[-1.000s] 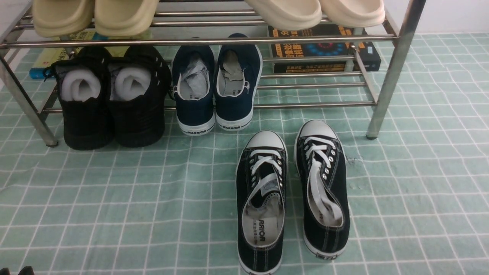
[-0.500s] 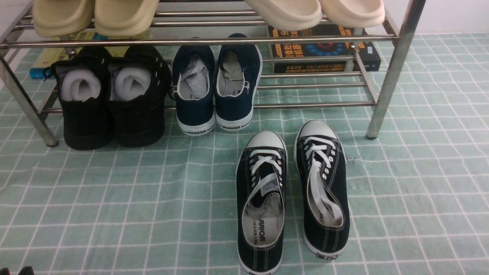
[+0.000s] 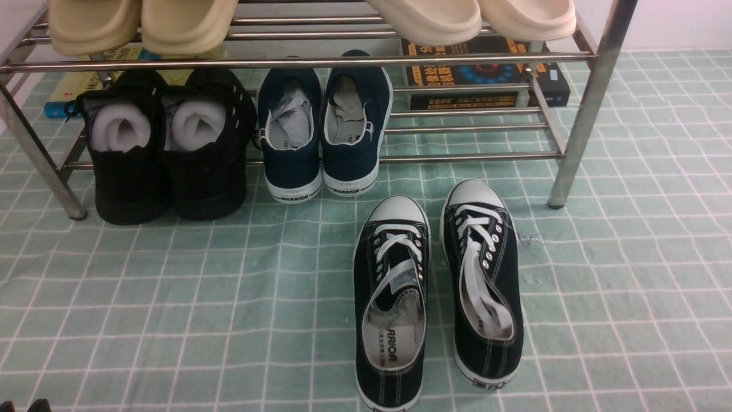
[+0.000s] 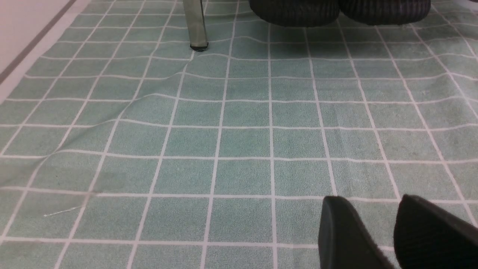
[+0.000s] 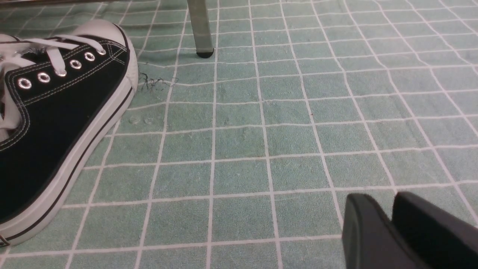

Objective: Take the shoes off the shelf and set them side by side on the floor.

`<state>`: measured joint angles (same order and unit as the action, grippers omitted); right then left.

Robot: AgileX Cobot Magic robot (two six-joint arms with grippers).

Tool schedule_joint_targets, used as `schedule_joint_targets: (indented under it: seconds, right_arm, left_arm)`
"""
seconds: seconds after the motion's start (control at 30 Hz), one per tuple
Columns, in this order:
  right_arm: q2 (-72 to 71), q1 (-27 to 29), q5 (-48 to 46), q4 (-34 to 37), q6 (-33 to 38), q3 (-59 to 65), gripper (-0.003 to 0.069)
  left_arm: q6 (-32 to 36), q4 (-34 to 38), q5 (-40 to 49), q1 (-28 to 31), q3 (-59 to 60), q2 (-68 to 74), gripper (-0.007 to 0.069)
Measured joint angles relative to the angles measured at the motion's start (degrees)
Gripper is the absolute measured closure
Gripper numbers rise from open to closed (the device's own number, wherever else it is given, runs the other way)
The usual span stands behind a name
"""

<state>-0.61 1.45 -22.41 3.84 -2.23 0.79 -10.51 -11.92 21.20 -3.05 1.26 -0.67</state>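
The two shoes, black canvas with white laces and toe caps, stand side by side on the floor [image 3: 171, 297] in front of the shelf [image 3: 297, 62], toes toward it: one [image 3: 390, 303] on the left, the other [image 3: 483, 280] on the right. In the right wrist view the right-hand shoe [image 5: 56, 112] lies off to one side of my right gripper [image 5: 381, 198], well apart from it. That gripper's fingertips stand a narrow gap apart with nothing between them. My left gripper [image 4: 369, 201] hovers low over bare green cloth, open and empty.
On the lower tier sit an all-black pair [image 3: 166, 149] and a navy pair [image 3: 323, 131]; beige slippers [image 3: 143, 23] rest on the top tier. Books [image 3: 486, 80] lie behind the shelf. Chrome legs [image 3: 577, 126] [image 4: 196, 26] [image 5: 201, 30] stand on the cloth, which is wrinkled [image 4: 123, 108].
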Motion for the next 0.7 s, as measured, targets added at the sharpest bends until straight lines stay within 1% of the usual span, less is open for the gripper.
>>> schedule_joint_targets:
  seconds: [0.7]
  right_arm:
    - [0.00, 0.00, -0.04, 0.00, 0.00, 0.00, 0.0512]
  left_arm:
    - [0.00, 0.00, 0.00, 0.00, 0.00, 0.00, 0.0383]
